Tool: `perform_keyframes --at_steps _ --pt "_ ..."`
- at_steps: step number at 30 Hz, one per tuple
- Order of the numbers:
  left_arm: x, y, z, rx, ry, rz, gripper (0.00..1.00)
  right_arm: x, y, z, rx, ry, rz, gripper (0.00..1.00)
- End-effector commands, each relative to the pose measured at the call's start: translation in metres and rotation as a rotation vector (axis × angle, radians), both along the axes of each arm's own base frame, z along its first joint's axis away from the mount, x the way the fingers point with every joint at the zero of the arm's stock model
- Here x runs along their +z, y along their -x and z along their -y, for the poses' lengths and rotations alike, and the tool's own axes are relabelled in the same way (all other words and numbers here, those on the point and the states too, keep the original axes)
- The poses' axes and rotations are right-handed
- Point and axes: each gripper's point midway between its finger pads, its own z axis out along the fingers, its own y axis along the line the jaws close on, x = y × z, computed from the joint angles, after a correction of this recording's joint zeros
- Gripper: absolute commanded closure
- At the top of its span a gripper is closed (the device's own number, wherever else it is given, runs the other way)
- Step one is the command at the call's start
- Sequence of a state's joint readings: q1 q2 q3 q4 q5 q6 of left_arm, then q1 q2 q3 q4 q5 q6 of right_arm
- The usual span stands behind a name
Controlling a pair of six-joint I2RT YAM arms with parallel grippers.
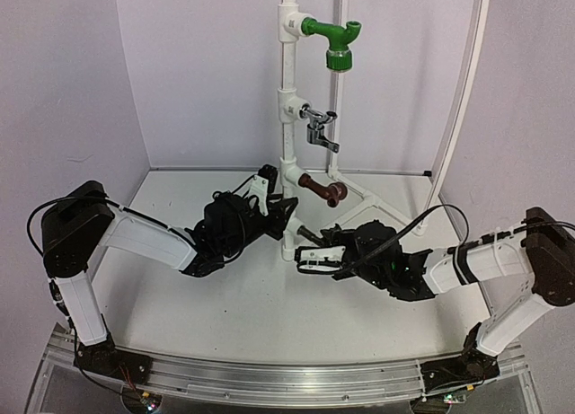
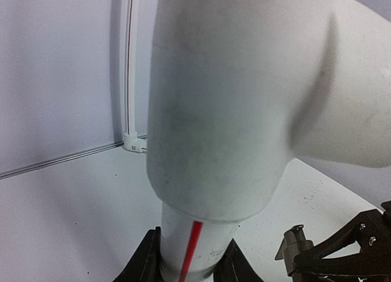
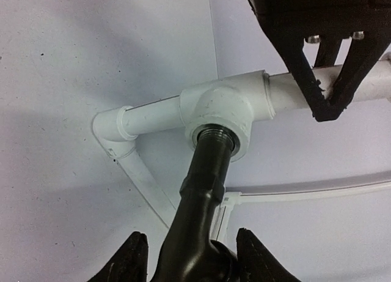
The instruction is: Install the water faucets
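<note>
A white pipe stand (image 1: 287, 100) carries a green faucet (image 1: 338, 44), a silver faucet (image 1: 318, 127) and a brown faucet (image 1: 323, 190) on its tees. My left gripper (image 1: 285, 209) is shut on the upright pipe (image 2: 201, 245) just below a tee (image 2: 232, 111), one finger on each side. My right gripper (image 1: 305, 252) is closing on the dark grey-black faucet (image 3: 204, 196). The faucet's threaded end sits in the socket of the lowest tee (image 3: 223, 107). In the right wrist view my fingers (image 3: 131, 257) flank the faucet body.
The stand's base pipes (image 1: 377, 203) run along the table to the right and back. A thin white frame rod (image 1: 463, 91) rises at the right. Purple walls close in the back and sides. The left gripper's black fingers (image 3: 324, 62) hang close above the lowest tee.
</note>
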State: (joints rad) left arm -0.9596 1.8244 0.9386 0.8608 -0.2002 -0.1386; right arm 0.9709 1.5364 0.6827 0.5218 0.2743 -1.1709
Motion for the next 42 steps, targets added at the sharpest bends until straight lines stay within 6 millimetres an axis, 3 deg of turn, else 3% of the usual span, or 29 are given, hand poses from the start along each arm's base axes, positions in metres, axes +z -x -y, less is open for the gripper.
perform_keyframes --at_steps 1,3,9,14,19,21,24,28,32,34,37,39,42 --pt "-0.062 0.016 0.005 -0.049 -0.103 -0.204 1.00 0.024 -0.012 -0.001 -0.172 -0.349 -0.155 0.63" --pt "-0.062 0.016 0.005 -0.051 -0.101 -0.207 1.00 0.024 -0.006 -0.008 -0.172 -0.481 -0.265 0.72" --pt "-0.059 0.016 0.007 -0.055 -0.092 -0.208 1.00 0.041 0.012 -0.022 -0.208 -1.017 -0.632 0.83" --pt "-0.059 0.015 0.007 -0.051 -0.090 -0.210 1.00 0.045 -0.008 0.004 -0.517 -1.600 -0.974 1.00" --pt "-0.061 0.015 0.006 -0.046 -0.095 -0.213 1.00 0.041 -0.010 0.004 -0.575 -1.951 -1.445 1.00" --pt "-0.062 0.015 0.006 -0.044 -0.097 -0.215 1.00 0.051 -0.007 -0.006 -0.502 -2.035 -1.711 0.98" --pt "-0.063 0.014 0.005 -0.040 -0.099 -0.217 1.00 0.078 -0.001 -0.011 -0.306 -2.130 -1.939 0.77" --pt "-0.064 0.014 0.006 -0.038 -0.103 -0.217 1.00 0.085 0.008 -0.005 -0.211 -2.097 -1.961 0.54" --pt "-0.064 0.013 0.004 -0.032 -0.109 -0.215 1.00 0.062 0.018 0.013 -0.287 -1.922 -1.737 0.31" --pt "-0.064 0.014 0.004 -0.035 -0.110 -0.217 1.00 0.049 0.022 0.020 -0.364 -1.723 -1.547 0.17" --pt "-0.063 0.014 0.004 -0.035 -0.108 -0.216 1.00 0.036 0.017 0.049 -0.525 -1.346 -1.166 0.09" --pt "-0.063 0.014 0.004 -0.037 -0.109 -0.215 1.00 0.045 0.013 0.068 -0.472 -1.115 -0.903 0.08" --pt "-0.063 0.014 0.005 -0.038 -0.110 -0.214 1.00 0.057 0.028 0.075 -0.282 -0.796 -0.678 0.08"
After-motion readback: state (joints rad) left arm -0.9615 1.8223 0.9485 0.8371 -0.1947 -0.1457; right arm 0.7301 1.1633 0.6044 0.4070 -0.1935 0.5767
